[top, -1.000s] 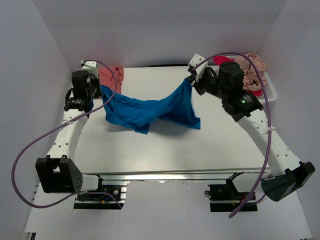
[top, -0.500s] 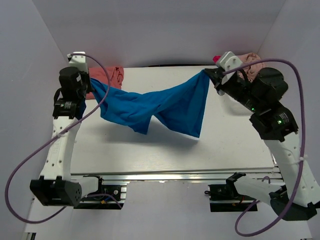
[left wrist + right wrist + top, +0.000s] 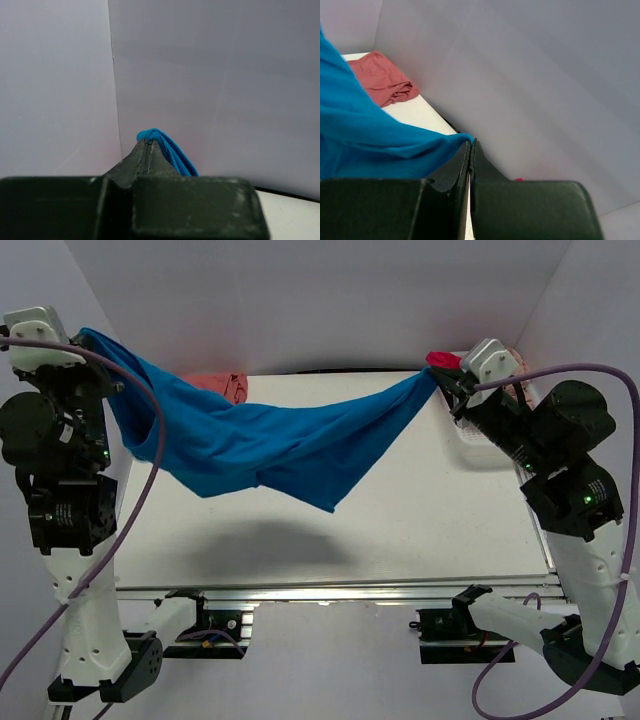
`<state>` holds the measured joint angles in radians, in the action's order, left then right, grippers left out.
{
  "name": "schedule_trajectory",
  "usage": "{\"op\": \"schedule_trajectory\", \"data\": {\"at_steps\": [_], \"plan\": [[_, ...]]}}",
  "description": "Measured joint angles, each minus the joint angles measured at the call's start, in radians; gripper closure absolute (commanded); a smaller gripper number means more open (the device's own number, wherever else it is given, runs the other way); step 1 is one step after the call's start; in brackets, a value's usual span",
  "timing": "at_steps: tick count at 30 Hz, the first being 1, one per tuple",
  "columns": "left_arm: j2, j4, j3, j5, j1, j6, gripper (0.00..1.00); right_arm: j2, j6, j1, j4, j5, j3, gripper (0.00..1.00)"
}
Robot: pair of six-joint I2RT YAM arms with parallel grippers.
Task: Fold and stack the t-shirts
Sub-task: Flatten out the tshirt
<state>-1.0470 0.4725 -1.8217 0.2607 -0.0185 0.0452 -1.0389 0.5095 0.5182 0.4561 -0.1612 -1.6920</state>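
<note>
1 blue t-shirt (image 3: 270, 445) strung in the air over the table (image 3: 430, 520). Long axis runs left-right, left end higher, lowest corner points down. Left gripper (image 3: 83, 338) and right gripper (image 3: 441, 382) each pinched tight on 1 end. 1 salmon-coral t-shirt (image 3: 215, 383) lies far-left on the table.

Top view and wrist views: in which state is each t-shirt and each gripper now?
Blue t-shirt: off the table, stretched between both grippers, sagging in the middle.
Salmon t-shirt: lying folded at the table's far left.
Left gripper: shut on the Blue t-shirt.
Right gripper: shut on the Blue t-shirt.
</note>
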Motion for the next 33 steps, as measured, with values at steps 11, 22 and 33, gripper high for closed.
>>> {"op": "schedule_trajectory", "data": {"at_steps": [11,22,33], "plan": [[-0.214,0.003,0.123,0.012,0.001,0.007,1.0,-0.074,0.082,-0.037,-0.162,0.081,0.21,1.0],[-0.816,0.158,-0.228,-0.071,0.031,-0.071,1.0,-0.611,-0.027,-0.339,-0.151,-0.08,-0.046,1.0],[-0.677,0.192,-0.267,-0.144,0.061,-0.132,1.0,-0.559,-0.109,-0.344,-0.102,-0.166,-0.207,1.0]]}}
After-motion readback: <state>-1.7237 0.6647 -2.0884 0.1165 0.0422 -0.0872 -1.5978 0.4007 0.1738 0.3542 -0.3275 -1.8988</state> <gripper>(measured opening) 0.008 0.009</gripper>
